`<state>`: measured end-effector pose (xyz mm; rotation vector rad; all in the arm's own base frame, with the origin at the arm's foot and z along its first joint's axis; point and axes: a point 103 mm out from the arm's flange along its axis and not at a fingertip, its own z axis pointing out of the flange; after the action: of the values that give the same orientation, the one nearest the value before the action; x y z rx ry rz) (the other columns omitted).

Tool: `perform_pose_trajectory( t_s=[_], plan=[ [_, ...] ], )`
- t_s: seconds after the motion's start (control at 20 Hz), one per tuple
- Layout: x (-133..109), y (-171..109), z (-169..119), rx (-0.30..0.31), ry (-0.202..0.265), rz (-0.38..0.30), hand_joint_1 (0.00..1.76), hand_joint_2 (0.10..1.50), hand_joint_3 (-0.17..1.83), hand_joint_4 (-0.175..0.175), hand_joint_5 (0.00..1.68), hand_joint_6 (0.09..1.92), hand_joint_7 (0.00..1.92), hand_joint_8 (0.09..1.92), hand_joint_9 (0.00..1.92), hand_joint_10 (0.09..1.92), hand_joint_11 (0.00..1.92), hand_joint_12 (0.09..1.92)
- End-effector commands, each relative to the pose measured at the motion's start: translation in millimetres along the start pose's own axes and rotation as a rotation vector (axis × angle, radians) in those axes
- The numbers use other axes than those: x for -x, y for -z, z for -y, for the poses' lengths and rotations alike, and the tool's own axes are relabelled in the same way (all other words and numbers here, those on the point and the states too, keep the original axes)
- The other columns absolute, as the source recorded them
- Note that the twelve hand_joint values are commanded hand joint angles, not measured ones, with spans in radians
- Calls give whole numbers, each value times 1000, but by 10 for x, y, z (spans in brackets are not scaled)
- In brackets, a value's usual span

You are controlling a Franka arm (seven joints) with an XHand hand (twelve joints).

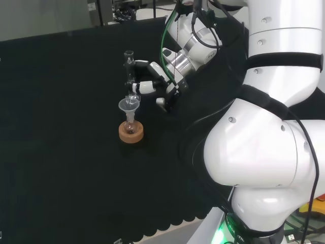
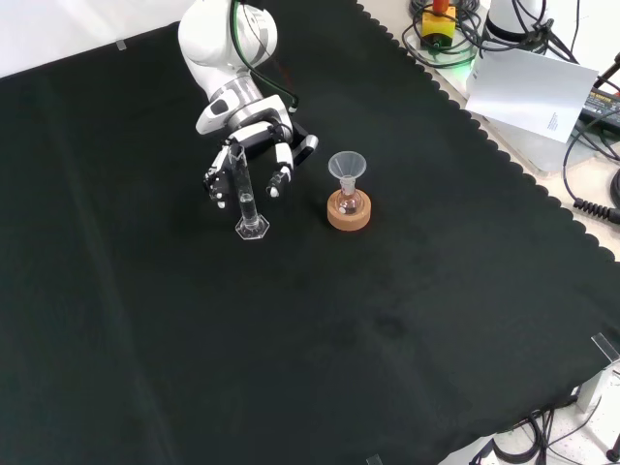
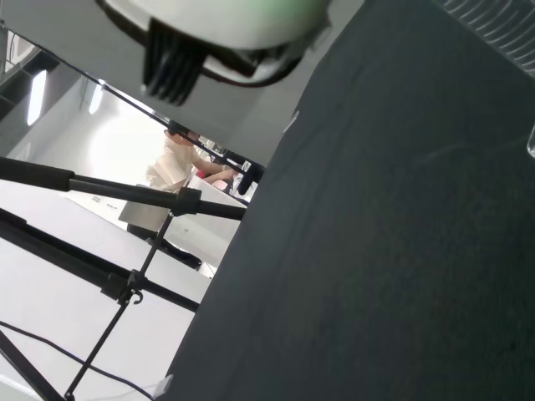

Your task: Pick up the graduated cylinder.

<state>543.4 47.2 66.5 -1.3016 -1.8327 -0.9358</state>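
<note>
- Cloth [image 2: 407, 320]: we see black cloth covering the bench.
- Arm [image 1: 269, 147]: white links at the head view's right, reaching toward the cylinder.
- Hand [image 2: 254, 147]: in the front view it sits right behind the cylinder; fingers [image 2: 279, 179] curled, spread to either side of the tube. We can't tell if they touch it.
- Cylinder [image 2: 244, 199]: upright on the cloth, left of the flask in the front view.
- Flask [image 2: 349, 201]: on a cork ring [image 2: 349, 215], funnel [image 2: 347, 168] in its neck.
</note>
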Motion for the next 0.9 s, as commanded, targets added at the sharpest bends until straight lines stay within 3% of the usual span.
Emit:
perform_pose_trajectory(
  t_s=[0.05,0.55,0.9],
  plan=[
    [4,-26,-26,12,-1,-20,1075,590,643,-21,615,503,562,607,736,507,525,1231],
    [10,-19,-48,31,-5,-42,1079,620,635,-26,580,567,596,607,801,485,620,1186],
    [26,-33,-42,33,-15,-42,1088,642,623,-13,647,625,756,571,959,410,755,1113]
  ],
)
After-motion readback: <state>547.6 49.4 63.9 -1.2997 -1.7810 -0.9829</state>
